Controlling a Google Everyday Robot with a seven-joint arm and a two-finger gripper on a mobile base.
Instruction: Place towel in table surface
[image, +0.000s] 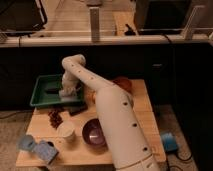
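Single camera view, looking down at the desk (75, 150).

- Arm: reaches from the front right edge across the desk to the rear left corner, then bends down.
- Hand (68, 87): lowered inside the green bin (42, 95) at the rear left corner. Cannot tell whether it is open or closed.
- Towel (64, 94): a pale bunched patch inside the bin, right at the hand; contact not clear. It is not on the bare wood.
- Purple bowl (92, 132): near the front edge, beside the arm.
- White cup (66, 131): just left of the bowl.
- Dark brown clump (56, 118): just in front of the bin.
- Two blue items (37, 147): front left corner.
- Orange-brown bowl (122, 84): rear edge, right of the arm.
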